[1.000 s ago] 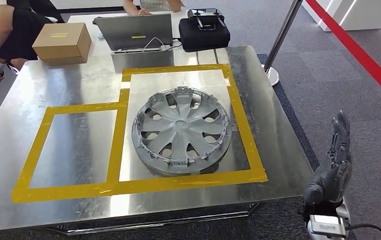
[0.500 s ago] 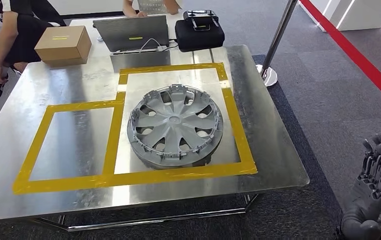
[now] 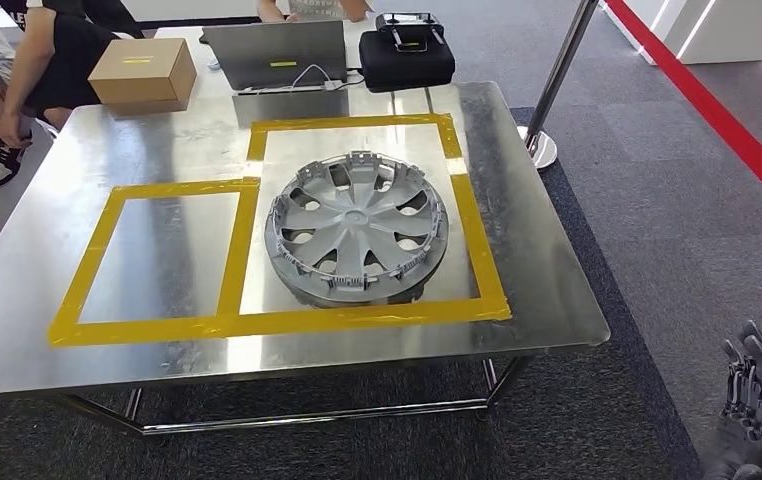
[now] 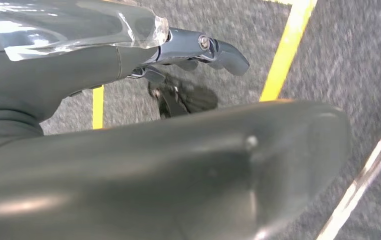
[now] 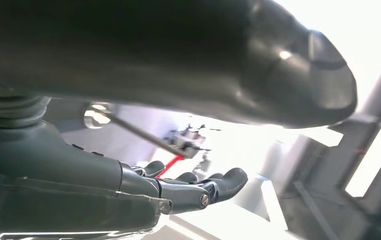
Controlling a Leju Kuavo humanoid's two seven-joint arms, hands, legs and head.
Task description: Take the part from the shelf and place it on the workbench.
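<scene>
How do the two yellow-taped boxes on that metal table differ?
The larger taped box on the right holds the grey wheel cover; the smaller taped box on the left holds nothing but bare metal. The larger one reaches further toward the laptop; the smaller one stops short. Both are yellow tape on the workbench and share one middle strip.

head: high, facing down at workbench (image 3: 547,300) | wrists: close behind hands

Looks like a demo hall or test lab — steel tabletop (image 3: 537,290) with yellow tape (image 3: 257,322), grey carpet (image 3: 647,200), stanchion (image 3: 557,90), laptop (image 3: 275,55).
</scene>
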